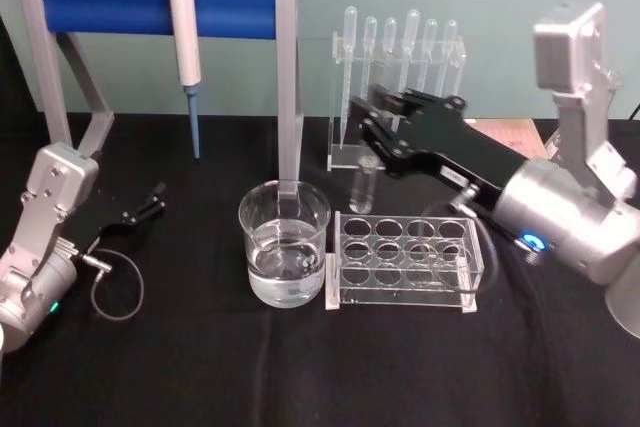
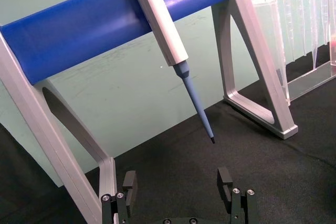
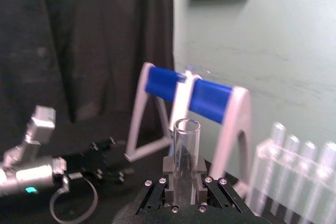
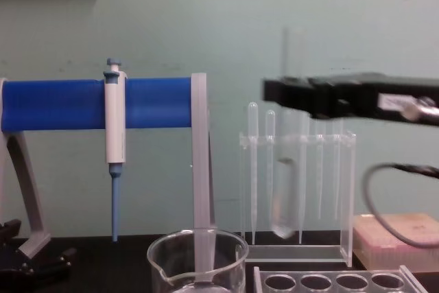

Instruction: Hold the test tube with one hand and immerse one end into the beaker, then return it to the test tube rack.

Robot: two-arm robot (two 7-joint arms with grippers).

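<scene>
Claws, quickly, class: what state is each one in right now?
Left claw: open, holding nothing.
Right claw: shut on the test tube.

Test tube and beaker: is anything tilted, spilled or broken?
Nothing stands out. The test tube hangs upright in the right gripper, clear of the test tube rack; the beaker stands upright, water inside, none spilled. The left gripper rests at the left.
</scene>
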